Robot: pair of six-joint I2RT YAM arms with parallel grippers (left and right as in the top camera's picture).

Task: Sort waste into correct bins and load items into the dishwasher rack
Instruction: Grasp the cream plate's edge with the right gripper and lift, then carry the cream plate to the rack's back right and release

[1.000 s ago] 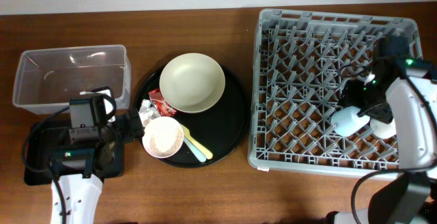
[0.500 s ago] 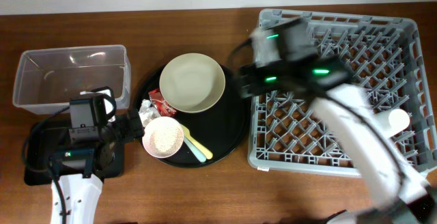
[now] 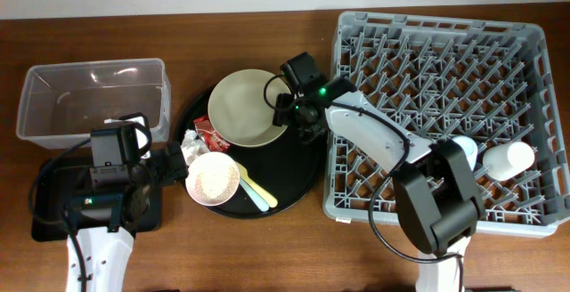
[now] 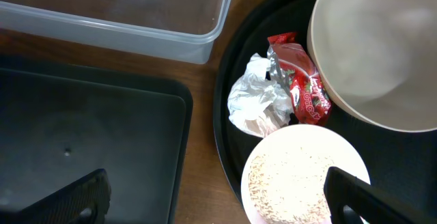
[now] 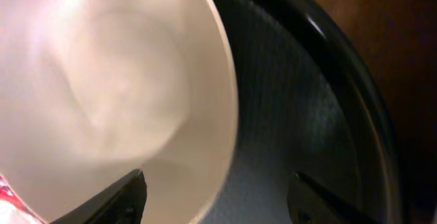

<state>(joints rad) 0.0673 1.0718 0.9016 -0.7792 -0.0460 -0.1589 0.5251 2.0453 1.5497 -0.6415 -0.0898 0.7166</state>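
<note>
Straddling the cream bowl rim, the right tool is open; lower so one finger goes inside, pinch firmly, lift level. Left tool open too.

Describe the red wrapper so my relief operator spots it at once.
Start at the round black tray left of the grey rack. On its left side, the red wrapper sits between the cream bowl and the bowl of white grains, beside a crumpled white napkin. It is the only red item.
</note>
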